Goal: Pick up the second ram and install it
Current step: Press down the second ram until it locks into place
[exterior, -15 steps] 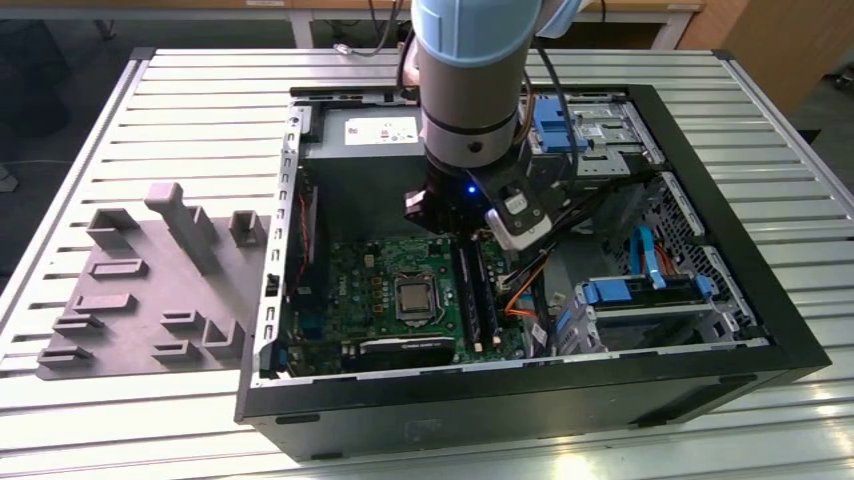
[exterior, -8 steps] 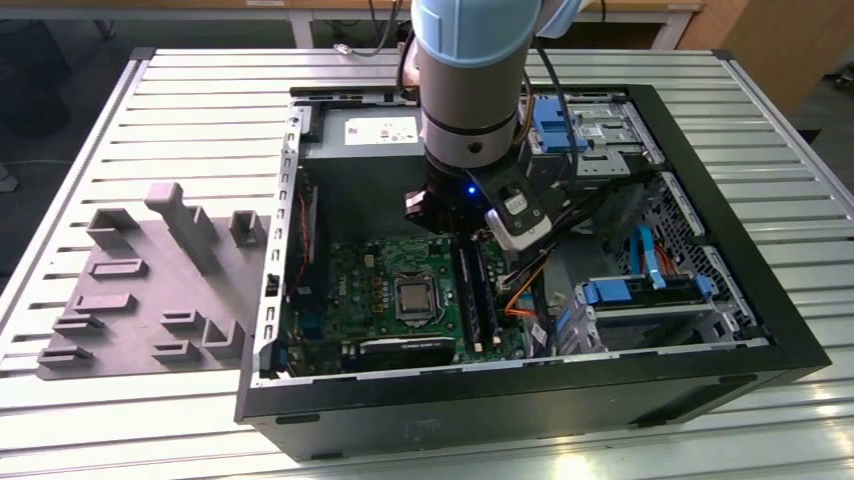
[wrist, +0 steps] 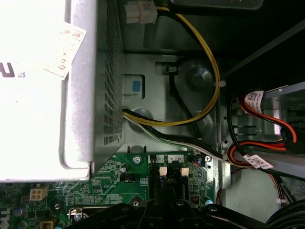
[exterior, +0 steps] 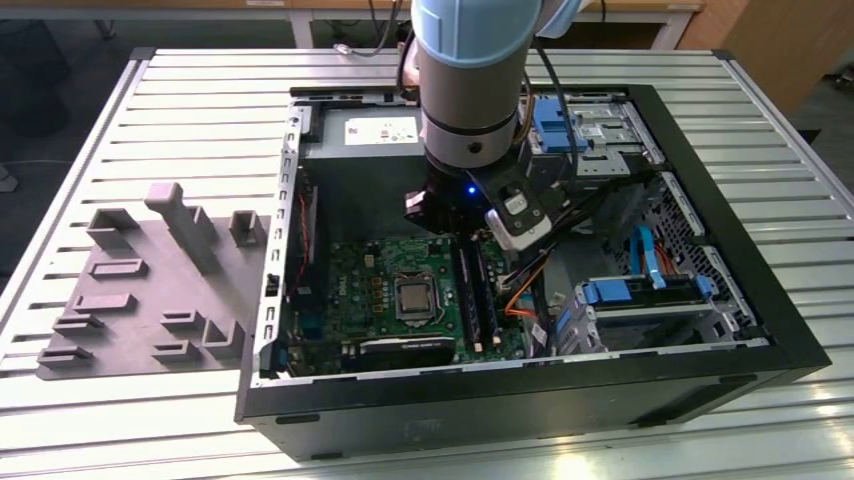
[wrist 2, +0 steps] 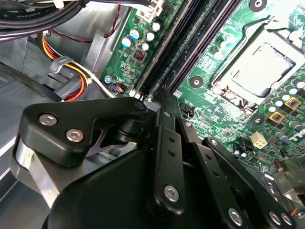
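Read the exterior view as a clock face, with twelve at the far edge. The nearest thing to you is the table [exterior: 160, 440], which carries the open computer case [exterior: 534, 415] lying on its side. At nine o'clock of the case sits the grey holder tray [exterior: 147, 290] with its upright blocks. Inside the case, the green board [exterior: 360, 275] lies flat towards the six o'clock end, with the processor socket [exterior: 415, 297] in its middle. Just to the socket's three o'clock is the bank of memory slots [exterior: 474, 290], and blue drive cages [exterior: 627, 292] and orange cables fill the three o'clock side. The arm comes straight down into the case, so the end effector [exterior: 454, 215] stands over the twelve o'clock end of those slots, probably because a stick only seats when pushed square from above. In the second wrist view the end effector [wrist 2: 163, 95] is clenched, its fingers drawn together into one narrow edge. You cannot tell whether anything thin is pinched between them. The tip lines up with a long dark strip in the slot bank, which I take to be the second ram [wrist 2: 193, 52]. It lies along its slot directly under the tip. Farther off, at twelve o'clock, is the silver power supply [exterior: 374, 130], and its yellow and black wires [wrist: 190, 117] loop down towards the board.
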Available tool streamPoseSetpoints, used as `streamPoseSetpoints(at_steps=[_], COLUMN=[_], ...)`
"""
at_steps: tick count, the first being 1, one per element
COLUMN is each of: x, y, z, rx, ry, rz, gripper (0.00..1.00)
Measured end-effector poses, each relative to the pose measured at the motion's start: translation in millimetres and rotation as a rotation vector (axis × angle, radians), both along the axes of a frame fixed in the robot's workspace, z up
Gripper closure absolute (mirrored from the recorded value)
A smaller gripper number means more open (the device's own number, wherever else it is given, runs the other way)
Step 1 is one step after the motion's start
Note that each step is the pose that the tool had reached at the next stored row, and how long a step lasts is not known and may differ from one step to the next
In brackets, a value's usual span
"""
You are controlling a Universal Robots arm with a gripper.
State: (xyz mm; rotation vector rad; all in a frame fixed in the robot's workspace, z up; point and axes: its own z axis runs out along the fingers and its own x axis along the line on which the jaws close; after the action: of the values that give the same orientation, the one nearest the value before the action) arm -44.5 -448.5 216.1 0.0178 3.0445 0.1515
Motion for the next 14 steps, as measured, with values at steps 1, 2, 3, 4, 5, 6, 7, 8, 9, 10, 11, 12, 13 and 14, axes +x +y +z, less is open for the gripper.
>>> streamPoseSetpoints(at_steps=[1, 2, 3, 4, 5, 6, 7, 8, 9, 10, 11, 12, 13, 14], x=[0.0, 0.0, 0.1, 0.0, 0.0, 0.0, 0.0, 0.0, 0.0, 0.0, 0.0, 0.0, 0.0, 0.0], y=[0.0, 0.1, 0.2, 0.1, 0.0, 0.0, 0.0, 0.0, 0.0, 0.0, 0.0, 0.0, 0.0, 0.0], z=[0.5, 1.2, 2.1, 3.5, 4.9, 6.1, 7.5, 8.8, 10.0, 11.1, 11.9, 12.8, 13.4, 13.5], rx=[0.0003, 0.0007, 0.0012, 0.0004, -0.0001, 0.0000, -0.0002, -0.0005, -0.0005, -0.0007, -0.0008, -0.0009, -0.0010, -0.0008], ry=[-0.0002, -0.0003, -0.0005, -0.0002, 0.0001, 0.0000, 0.0001, 0.0001, 0.0000, 0.0001, 0.0001, 0.0001, 0.0001, 0.0000], rz=[0.000, 0.000, 0.000, 0.000, 0.000, 0.000, 0.000, 0.000, 0.000, 0.000, 0.000, 0.000, 0.000, 0.000], gripper=[0.89, 0.89, 0.89, 0.89, 0.89, 0.89, 0.89, 0.89, 0.89, 0.89, 0.89, 0.89, 0.89, 0.89])
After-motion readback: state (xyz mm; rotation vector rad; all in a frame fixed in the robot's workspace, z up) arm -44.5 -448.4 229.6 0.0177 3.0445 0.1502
